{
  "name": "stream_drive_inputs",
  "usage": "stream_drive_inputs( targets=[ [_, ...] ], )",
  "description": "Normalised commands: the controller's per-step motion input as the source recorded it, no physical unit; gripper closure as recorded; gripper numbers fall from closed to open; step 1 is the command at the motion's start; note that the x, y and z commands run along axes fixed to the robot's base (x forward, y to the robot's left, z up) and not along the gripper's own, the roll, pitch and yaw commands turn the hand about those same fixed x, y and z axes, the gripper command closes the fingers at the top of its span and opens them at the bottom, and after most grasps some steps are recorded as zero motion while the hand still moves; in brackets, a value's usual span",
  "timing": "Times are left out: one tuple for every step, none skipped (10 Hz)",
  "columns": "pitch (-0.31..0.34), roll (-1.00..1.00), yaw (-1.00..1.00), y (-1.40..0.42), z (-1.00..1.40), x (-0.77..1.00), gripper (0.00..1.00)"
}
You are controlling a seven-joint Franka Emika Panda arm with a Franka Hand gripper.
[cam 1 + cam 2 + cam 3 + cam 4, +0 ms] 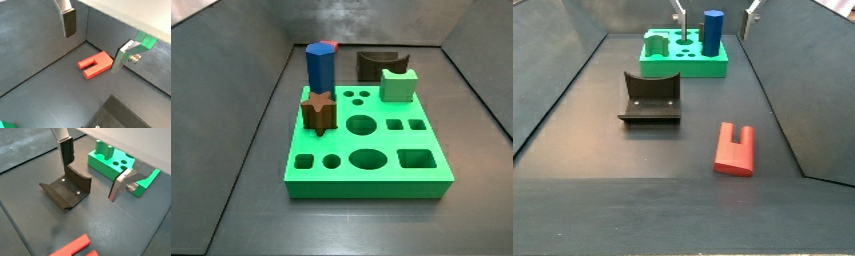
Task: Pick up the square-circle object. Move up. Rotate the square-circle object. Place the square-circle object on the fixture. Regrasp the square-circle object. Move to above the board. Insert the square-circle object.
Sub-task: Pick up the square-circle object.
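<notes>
We found the two-finger gripper released, its flat silver fingers with dark pads spread wide and nothing between them; it hung above the dark grey floor, clear of every piece. In one wrist view the fingers framed the red peg, in the other open floor, and in a side view only their tips showed at the far end of the table. The small bright red square-circle object, a blocky peg with a slot cut in one end, lay flat on the floor near a side wall, well apart from the gripper. The dark brown-black fixture with its curved notch stood between that peg and the wide flat bright green board. On the board stood the tall blue prism, the brown star peg and a pale green notched block.
</notes>
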Motion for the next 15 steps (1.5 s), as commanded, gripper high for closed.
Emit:
stream_drive_inputs(
  targets=[
    [0.263, -0.09, -0.05, 0.06, -0.27, 0.36, 0.0],
    [0.231, -0.18, -0.01, 0.07, -0.55, 0.3, 0.0],
    [0.123, -0.23, -0.04, 0.22, -0.62, 0.24, 0.0],
    [0.0, -0.09, -0.38, 0.53, -1.0, -0.68, 0.0],
    [0.0, 0.0, -0.33, 0.67, -1.0, -0.45, 0.0],
    [0.02, -0.07, -0.26, 0.71, -0.97, -0.13, 0.0],
    [0.036, -0.16, -0.11, 0.58, -0.83, 0.0, 0.0],
    [0.011, -0.26, -0.14, 0.47, -0.68, 0.0, 0.0],
    [0.0, -0.3, -0.22, 0.39, -0.58, 0.0, 0.0],
    [-0.043, -0.33, -0.22, 0.33, -0.51, -0.03, 0.0],
    [-0.061, -0.33, -0.19, 0.32, -0.51, -0.01, 0.0],
    [-0.126, -0.3, -0.09, 0.26, -0.56, -0.17, 0.0],
    [-0.163, -0.18, 0.0, 0.0, -0.62, -0.24, 0.0],
    [-0.167, -0.17, 0.0, -0.01, -0.62, -0.14, 0.0],
    [-0.159, -0.09, 0.0, -0.14, -0.45, -0.11, 0.0]
  ],
)
